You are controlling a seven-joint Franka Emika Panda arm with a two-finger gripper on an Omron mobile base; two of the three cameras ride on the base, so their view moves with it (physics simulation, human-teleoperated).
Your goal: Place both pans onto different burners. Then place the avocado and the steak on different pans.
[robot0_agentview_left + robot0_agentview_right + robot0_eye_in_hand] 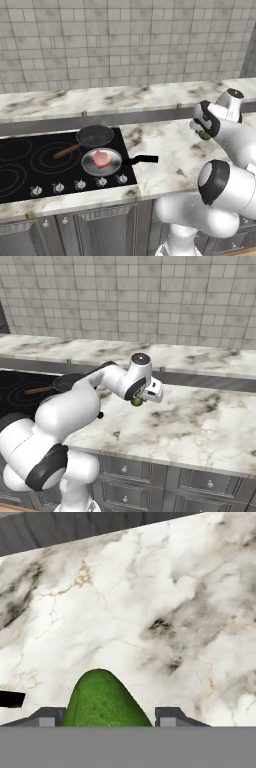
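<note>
Your arm rises from the base, bends at the elbow and reaches forward over the marble counter [200, 421], with the wrist turned so the claw [138, 401] points down at the stone. In the hand view the claw [106, 716] has its two dark tips standing on either side of the avocado [102, 699], clamped on it, and the fruit's green rounded end pokes out beyond them. From the right base view you can see the avocado [137, 402] hanging just under the hand, lifted clear of the counter; from the left base view a bit of green [203, 134] shows under the hand.

Well off to the claw's left lies the black cooktop [20, 165]. Two pans sit on it, touching or nearly so: the dark pan [94, 135] with its wooden handle toward the back, and the silver pan [101, 162] just in front of it, its black handle [142, 159] sticking out over the counter toward the claw. One steak [102, 159] lies in the silver pan. The dark pan holds nothing.

Between the claw and the pans you have bare marble. Three ring burners [12, 149] show uncovered on the left of the glass, and five knobs [80, 184] line its front edge.
</note>
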